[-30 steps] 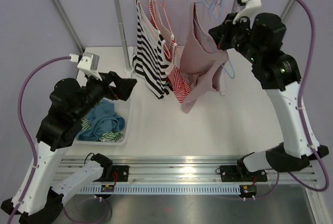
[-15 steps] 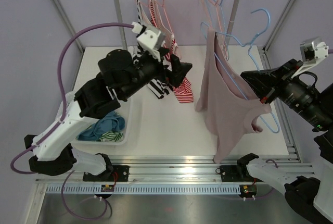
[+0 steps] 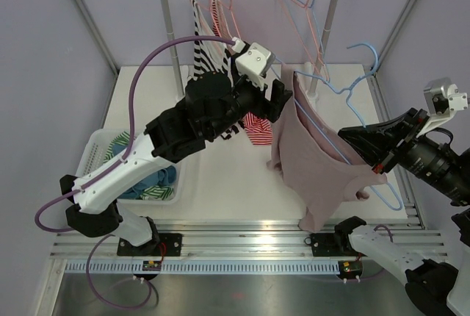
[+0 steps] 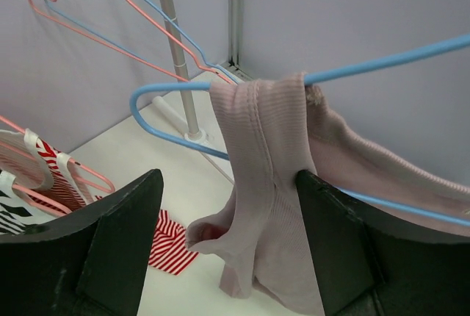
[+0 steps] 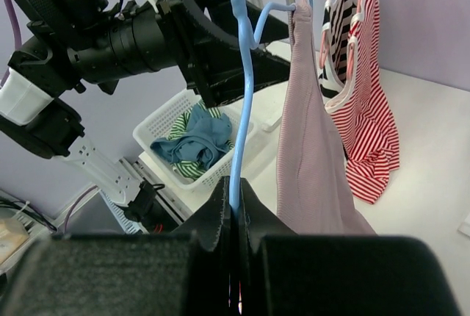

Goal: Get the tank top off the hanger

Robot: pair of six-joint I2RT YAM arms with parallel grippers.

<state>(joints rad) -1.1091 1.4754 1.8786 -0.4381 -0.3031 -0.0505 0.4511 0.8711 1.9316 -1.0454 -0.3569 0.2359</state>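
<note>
White tabletop [image 3: 220,176] carries a white slotted plastic basket [image 3: 99,147] of crumpled clothes [image 3: 150,176] at the left. Above the middle, the left gripper [image 4: 228,191] has its fingers spread either side of the dusty-pink ribbed tank top [image 3: 316,162], which hangs on a light-blue wire hanger [image 3: 360,84]. The right gripper [image 5: 235,217] pinches that wire tightly.
</note>
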